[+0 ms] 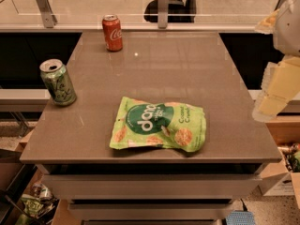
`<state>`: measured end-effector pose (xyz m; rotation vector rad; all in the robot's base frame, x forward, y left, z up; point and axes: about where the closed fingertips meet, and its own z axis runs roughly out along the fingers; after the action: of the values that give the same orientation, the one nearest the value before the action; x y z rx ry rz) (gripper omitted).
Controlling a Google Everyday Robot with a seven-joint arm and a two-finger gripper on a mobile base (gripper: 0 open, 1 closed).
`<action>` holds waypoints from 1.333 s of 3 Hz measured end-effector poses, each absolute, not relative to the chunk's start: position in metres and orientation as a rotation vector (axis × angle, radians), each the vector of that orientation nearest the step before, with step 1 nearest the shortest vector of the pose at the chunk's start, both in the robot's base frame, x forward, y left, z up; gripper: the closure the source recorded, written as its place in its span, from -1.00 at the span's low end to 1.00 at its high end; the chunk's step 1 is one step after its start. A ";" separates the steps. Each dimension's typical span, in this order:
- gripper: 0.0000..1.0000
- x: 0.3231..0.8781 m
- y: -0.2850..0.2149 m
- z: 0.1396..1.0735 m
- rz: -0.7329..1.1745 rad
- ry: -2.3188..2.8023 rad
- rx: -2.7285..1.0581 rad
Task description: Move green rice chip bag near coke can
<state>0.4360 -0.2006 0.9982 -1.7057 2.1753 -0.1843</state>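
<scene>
Tabletop, grey-brown and glossy, fills most of the camera view and sits on a stepped base. Robot arm, pale and blurred, enters at the right edge, beyond the table's right side. Its gripper hangs there, off the surface and well apart from every object; whether it is open or closed cannot be told.

The green rice chip bag lies flat near the front edge, roughly central. Its dark green circle with white letters faces up, and orange chip pictures show along its lower part.

A green can stands upright at the left edge, beside the bag but not touching it. The coke can stands upright at the far left corner, well apart from the bag.
</scene>
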 end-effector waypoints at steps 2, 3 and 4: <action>-1.00 0.435 -0.167 0.979 -0.097 2.164 -1.752; -1.00 0.436 -0.145 0.962 -0.008 2.151 -1.774; -1.00 0.440 -0.123 0.943 0.075 2.156 -1.797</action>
<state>0.4401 -0.1234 0.9427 -1.7966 2.1557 0.0748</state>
